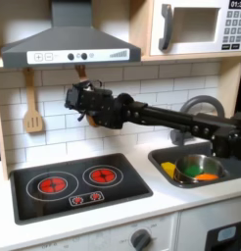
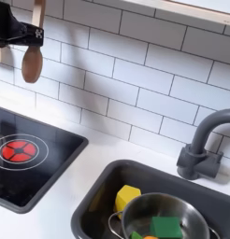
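Silver pot [image 2: 162, 220] with green and yellow toys sits in the sink [image 2: 93, 191] at the bench's right end. Above the stove [image 1: 78, 184], the end effector [image 1: 76, 98] hangs near the wooden spatula [image 1: 32, 110]; I cannot tell how wide it stands.

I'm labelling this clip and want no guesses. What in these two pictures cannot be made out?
- Gripper, first exterior view: its fingers blur into the dark arm, so open or shut is unclear.
- Wooden spoon, second exterior view: the handle's top is hidden behind the black gripper.
- Pot, second exterior view: cut off by the bottom edge.
- Stove, second exterior view: cut off by the left edge.
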`<state>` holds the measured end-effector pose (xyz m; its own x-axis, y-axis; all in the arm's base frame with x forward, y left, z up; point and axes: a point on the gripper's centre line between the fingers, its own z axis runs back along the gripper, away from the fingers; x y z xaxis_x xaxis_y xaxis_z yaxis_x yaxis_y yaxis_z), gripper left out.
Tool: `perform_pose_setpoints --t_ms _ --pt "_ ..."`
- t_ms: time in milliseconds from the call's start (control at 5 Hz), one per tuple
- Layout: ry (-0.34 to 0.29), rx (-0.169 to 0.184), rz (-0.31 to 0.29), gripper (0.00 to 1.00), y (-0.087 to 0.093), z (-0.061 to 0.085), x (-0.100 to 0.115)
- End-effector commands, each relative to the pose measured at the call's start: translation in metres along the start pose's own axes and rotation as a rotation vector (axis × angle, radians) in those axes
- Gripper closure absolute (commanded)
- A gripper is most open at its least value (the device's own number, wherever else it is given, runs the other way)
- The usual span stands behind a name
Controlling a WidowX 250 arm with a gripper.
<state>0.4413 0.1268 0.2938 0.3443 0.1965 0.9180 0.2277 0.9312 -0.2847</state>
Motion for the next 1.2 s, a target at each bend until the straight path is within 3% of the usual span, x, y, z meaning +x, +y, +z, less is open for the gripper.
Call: perform_pose_setpoints --t_ms 0,1000 --pt "0.002 -0.001 -0.001 1.0 -0.0007 -0.003 0.0007" --pt "0.023 -0.015 0.006 1.0 -0.0012 -0.0118 -0.0009"
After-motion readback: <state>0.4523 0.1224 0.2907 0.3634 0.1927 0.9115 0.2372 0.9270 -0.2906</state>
